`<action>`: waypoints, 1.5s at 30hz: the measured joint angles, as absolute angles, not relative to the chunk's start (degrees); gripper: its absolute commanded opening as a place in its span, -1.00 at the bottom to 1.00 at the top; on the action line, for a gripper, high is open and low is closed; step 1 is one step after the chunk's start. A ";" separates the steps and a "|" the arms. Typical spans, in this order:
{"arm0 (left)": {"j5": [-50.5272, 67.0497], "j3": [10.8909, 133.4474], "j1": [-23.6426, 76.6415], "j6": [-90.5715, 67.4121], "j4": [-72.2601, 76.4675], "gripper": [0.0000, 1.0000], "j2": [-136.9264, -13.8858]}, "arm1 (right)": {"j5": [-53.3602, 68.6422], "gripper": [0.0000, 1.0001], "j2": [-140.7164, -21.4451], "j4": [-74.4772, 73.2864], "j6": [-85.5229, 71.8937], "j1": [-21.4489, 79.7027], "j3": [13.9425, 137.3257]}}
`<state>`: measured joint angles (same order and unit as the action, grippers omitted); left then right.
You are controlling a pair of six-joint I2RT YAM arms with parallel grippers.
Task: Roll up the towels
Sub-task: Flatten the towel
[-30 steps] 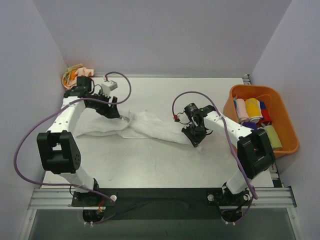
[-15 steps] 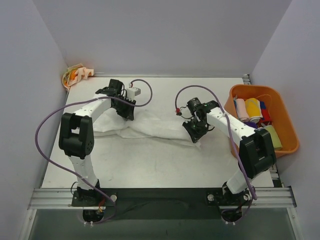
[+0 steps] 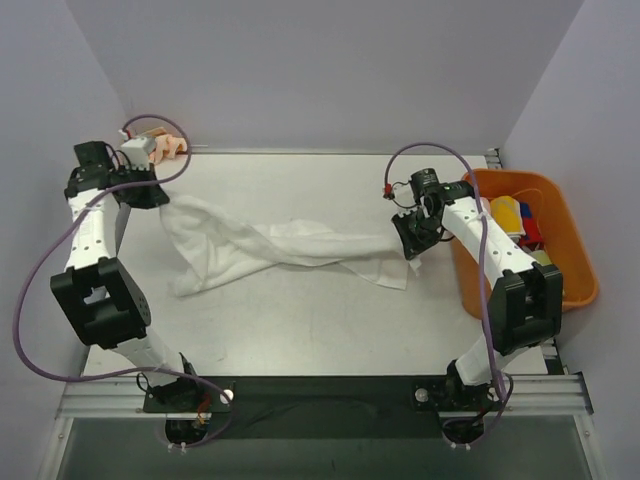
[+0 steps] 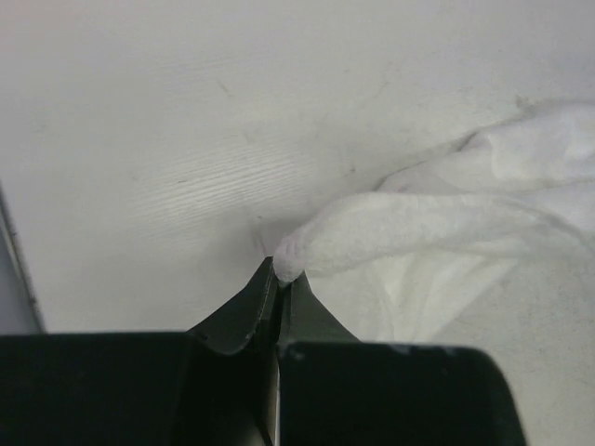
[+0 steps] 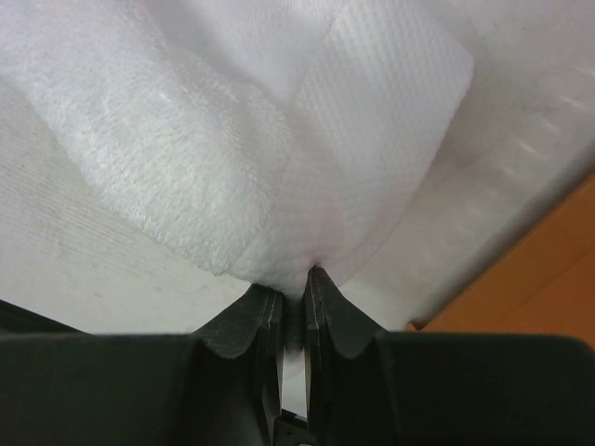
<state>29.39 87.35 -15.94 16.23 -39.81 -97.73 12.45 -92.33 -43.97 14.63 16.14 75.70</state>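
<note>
A large white towel [image 3: 270,245] lies stretched and twisted across the table from far left to right. My left gripper [image 3: 160,198] is shut on its left corner [image 4: 296,255] near the table's left edge. My right gripper [image 3: 412,245] is shut on the towel's right end [image 5: 279,195], beside the orange bin. A cream towel with orange blotches [image 3: 160,145] sits bunched at the back left corner. Small coloured rolled towels [image 3: 508,218] lie in the bin.
The orange plastic bin [image 3: 575,250] stands at the right edge, its wall showing in the right wrist view [image 5: 548,288]. Pale grey walls enclose the table on three sides. The left arm's cable loops near the back left corner.
My left gripper closed on the towel's corner and pulled it out to the far left. The right gripper carried its end rightward toward the bin, stretching the towel.
</note>
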 measured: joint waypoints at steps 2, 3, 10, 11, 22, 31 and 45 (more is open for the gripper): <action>31.92 88.58 -21.10 17.98 -40.53 -1.00 -97.10 | 12.43 -1.00 -92.33 -44.38 15.00 15.16 76.36; 32.80 88.90 -22.74 18.70 -40.82 -1.00 -97.08 | 12.43 -1.00 -92.33 -44.60 15.11 14.87 76.62; 34.92 88.97 -26.26 22.35 -43.72 -1.00 -98.15 | 13.17 -1.00 -96.05 -46.54 15.40 14.66 80.71; 34.87 88.97 -26.24 22.72 -43.81 -1.00 -98.48 | 13.41 -1.00 -97.71 -46.85 15.29 14.70 82.37; 32.80 92.38 -27.88 21.89 -43.66 -1.00 -106.13 | 15.46 -1.00 -115.92 -47.70 13.56 14.63 103.55; 32.80 94.70 -28.69 21.71 -43.70 -1.00 -108.44 | 22.83 -1.00 -115.35 -55.77 19.05 13.76 95.98; 46.09 103.35 -36.36 18.13 -45.19 -1.00 -108.29 | 37.52 -1.00 -111.07 -72.10 34.17 8.21 101.25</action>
<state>46.09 103.35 -36.36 18.13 -45.19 -108.29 37.52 -111.07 -72.10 34.17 8.21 101.25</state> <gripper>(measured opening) 0.050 0.099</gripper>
